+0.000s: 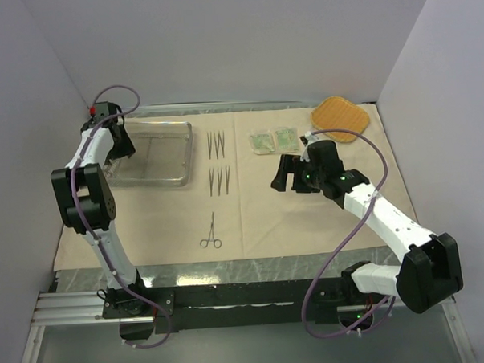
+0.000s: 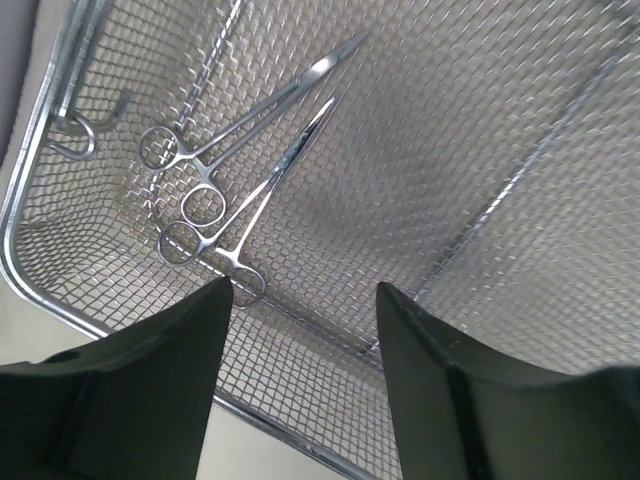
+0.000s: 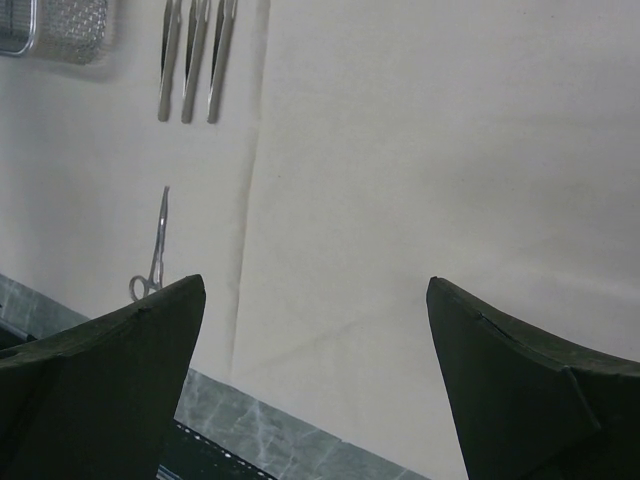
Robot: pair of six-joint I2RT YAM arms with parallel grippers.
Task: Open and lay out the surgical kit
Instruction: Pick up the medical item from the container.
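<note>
Orange woven pad (image 1: 338,118) far right; marbled grey table (image 1: 230,270) along near edge.

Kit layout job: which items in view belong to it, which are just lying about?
Job: beige wrapping cloth, wire-mesh tray, tweezers, forceps on the cloth, two forceps in the tray, two green-white packets.
Lying about: orange woven pad.

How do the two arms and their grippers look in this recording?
The left arm and right arm have white link shells with bulky black joints. A purple cable loops along each. Small green lights glow on the right one, a red spot on the left. The left gripper and right gripper have black wedge-shaped fingers.
</note>
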